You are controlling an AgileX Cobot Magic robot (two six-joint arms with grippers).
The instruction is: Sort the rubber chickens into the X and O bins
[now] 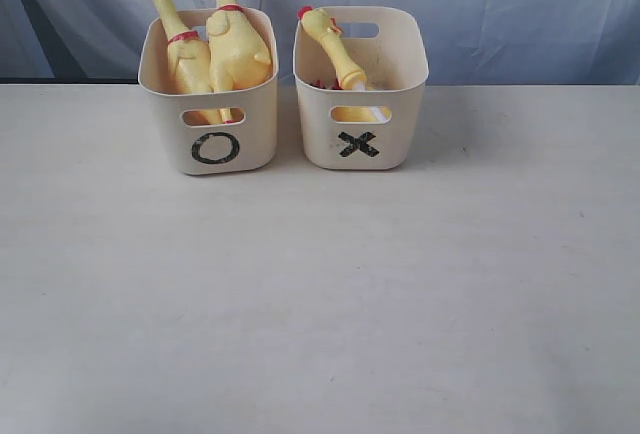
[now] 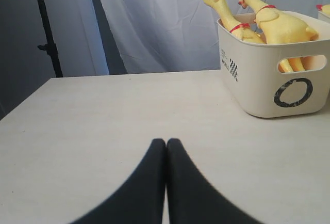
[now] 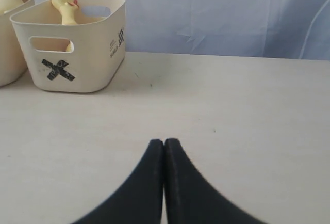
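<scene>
- Pointing low across the table [image 1: 320, 314], the left gripper [image 2: 166, 142] has its black jaws pressed together on nothing. The right gripper [image 3: 164, 142] is likewise closed and empty. Neither shows in the exterior view.
- In the exterior view the O bin [image 1: 255, 139] stands at about 11 o'clock from the table's middle. The X bin [image 1: 320, 139] is just past 12 o'clock, close beside it but apart.
- The first chicken [image 1: 183, 54] and second chicken [image 1: 242, 52] stand in the O bin with necks up. The first one's head leans toward 11 o'clock, well above the rim.
- The third chicken [image 1: 335, 46] lies tilted in the X bin, its head toward 10 o'clock at the rim.
- No chicken lies on the table in any view, so the sorting looks finished, or very nearly.
- Risk: the toys stand tall in tubs that look light. An arm brushing a projecting neck could lever a chicken out or tip its bin.
- Risk: with the bins so close, a push on one would likely shove the other.
- Risk: any fresh pick needs the jaws opened first. Closed tips would only poke the rubber, which probably squashes and slips.
</scene>
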